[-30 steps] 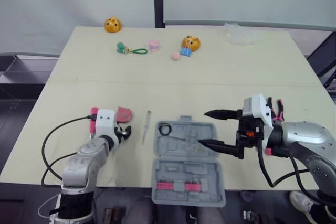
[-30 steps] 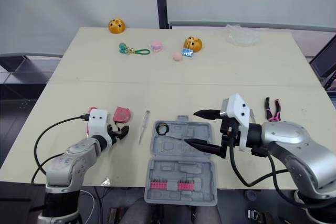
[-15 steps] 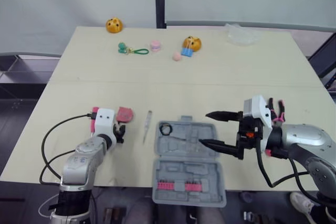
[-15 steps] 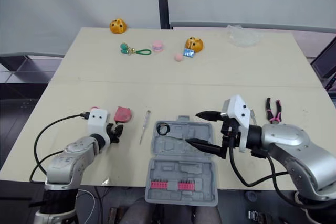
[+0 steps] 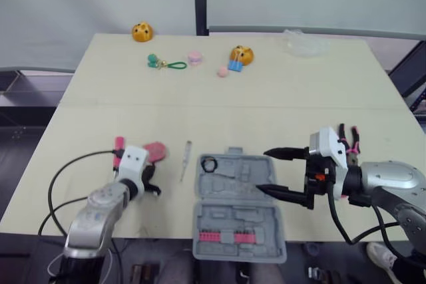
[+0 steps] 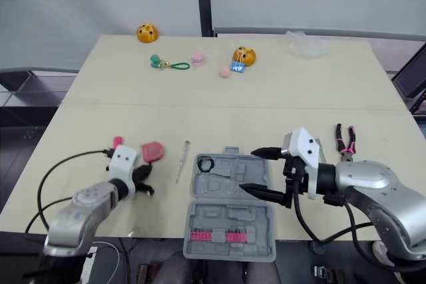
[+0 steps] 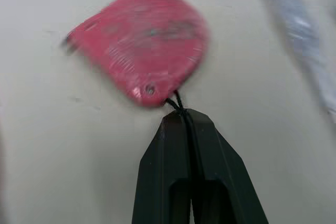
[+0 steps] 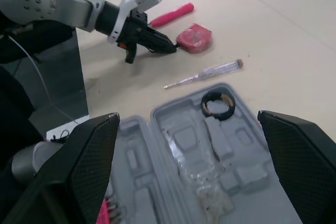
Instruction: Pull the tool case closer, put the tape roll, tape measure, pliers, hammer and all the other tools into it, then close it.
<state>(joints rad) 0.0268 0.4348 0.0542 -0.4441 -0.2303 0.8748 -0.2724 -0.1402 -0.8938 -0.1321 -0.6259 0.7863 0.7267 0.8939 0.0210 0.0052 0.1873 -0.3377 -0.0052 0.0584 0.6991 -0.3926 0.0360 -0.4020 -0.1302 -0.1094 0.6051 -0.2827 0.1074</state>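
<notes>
The grey tool case [image 5: 229, 221] lies open at the table's front edge, with a black tape roll [image 5: 210, 163] in its far left pocket. A red tape measure [image 5: 155, 151] rests on the table left of the case. My left gripper [image 7: 184, 116] is shut on its thin black cord, just on the near side of it. My right gripper [image 5: 264, 171] hangs open over the case's right half with nothing between its fingers. A clear-handled screwdriver [image 5: 185, 159] lies between tape measure and case. Pink-handled pliers [image 6: 345, 139] lie behind my right arm.
A pink tool handle [image 5: 118, 147] lies left of my left wrist. At the far end sit two orange toys [image 5: 142, 31] [image 5: 242, 54], a green keychain [image 5: 165, 64], small pink pieces [image 5: 194, 58] and a clear plastic bag [image 5: 303, 42]. A black cable [image 5: 63, 181] loops by the front left edge.
My left gripper closed, pinching the tape measure's cord. The tape measure shifted slightly nearer. My right gripper stayed open and sank a little over the case.
</notes>
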